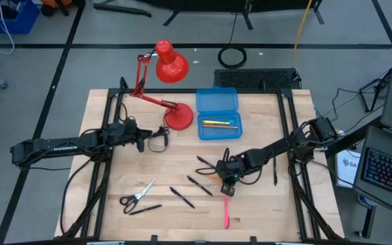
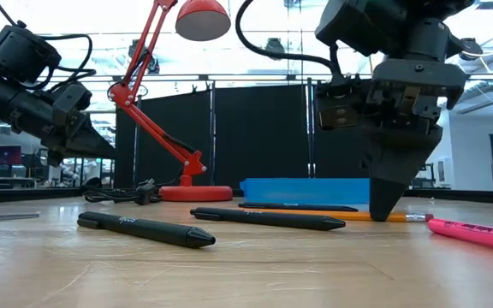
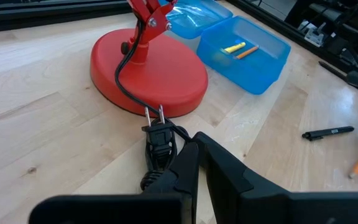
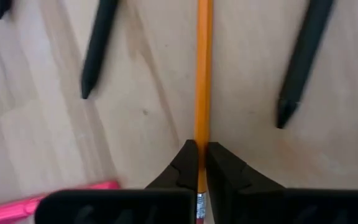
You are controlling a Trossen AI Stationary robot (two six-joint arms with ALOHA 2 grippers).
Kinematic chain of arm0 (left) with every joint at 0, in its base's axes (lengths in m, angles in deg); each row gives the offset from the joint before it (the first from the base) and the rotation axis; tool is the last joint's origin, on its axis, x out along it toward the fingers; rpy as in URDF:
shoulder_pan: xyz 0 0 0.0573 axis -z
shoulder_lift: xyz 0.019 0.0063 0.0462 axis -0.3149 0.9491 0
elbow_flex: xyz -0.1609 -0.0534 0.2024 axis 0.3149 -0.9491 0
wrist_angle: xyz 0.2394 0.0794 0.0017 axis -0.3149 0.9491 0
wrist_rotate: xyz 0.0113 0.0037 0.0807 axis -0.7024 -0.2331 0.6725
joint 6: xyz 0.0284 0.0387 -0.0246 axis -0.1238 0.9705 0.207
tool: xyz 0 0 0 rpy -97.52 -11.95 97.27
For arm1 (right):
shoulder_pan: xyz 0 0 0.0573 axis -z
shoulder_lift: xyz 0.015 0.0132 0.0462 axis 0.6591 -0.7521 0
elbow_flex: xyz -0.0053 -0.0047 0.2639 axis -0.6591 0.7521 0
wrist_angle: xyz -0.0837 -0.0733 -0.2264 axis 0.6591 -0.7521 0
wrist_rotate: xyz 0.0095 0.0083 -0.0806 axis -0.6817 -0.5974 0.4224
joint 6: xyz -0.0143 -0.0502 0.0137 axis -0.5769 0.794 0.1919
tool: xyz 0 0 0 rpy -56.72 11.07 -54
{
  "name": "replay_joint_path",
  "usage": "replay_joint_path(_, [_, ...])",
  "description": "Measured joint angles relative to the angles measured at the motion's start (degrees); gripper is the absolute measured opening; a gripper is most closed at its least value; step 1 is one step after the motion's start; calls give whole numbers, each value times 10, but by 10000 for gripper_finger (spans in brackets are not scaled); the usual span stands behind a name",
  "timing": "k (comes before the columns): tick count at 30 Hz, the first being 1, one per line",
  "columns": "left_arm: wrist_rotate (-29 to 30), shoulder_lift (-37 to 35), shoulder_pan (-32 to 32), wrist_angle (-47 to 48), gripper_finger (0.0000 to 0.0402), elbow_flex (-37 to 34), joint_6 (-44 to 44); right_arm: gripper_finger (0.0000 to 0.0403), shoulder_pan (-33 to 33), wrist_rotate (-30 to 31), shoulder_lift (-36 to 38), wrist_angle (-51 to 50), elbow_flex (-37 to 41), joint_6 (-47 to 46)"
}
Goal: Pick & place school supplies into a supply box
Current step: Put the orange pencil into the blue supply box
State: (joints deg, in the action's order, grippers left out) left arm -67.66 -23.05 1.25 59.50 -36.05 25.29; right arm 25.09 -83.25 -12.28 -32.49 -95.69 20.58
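the light is bright and even on the wooden table [image 1: 264, 211], with only soft, short shadows. in the low view the background is washed out by strong ceiling glare (the nearest table surface is blurred). the right wrist view is slightly soft near the fingers [image 4: 178, 177].

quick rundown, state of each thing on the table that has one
supply box: lid open, yellow and orange items inside
orange pencil: flat on the table, pinched by the right gripper
right gripper: shut on the pencil
left gripper: shut, empty, by the lamp plug
red desk lamp: upright, unplugged
scissors: closed, flat on the table
pink pen: lying loose
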Motion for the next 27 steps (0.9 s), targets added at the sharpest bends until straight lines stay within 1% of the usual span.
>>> replay_joint_path(5, [0,0,0,0,31,0,0,2,-4,11,0,0,0,-1])
replay_joint_path(10, [0,0,0,0,31,0,1,1,-9,37,13,-3,1,-1])
replay_joint_path(16, [0,0,0,1,31,0,3,1,-9,44,16,0,2,-1])
replay_joint_path(20, [0,0,0,1,31,0,4,0,-9,60,17,3,2,0])
replay_joint_path(27, [0,0,0,1,31,0,0,0,-9,65,17,6,2,-1])
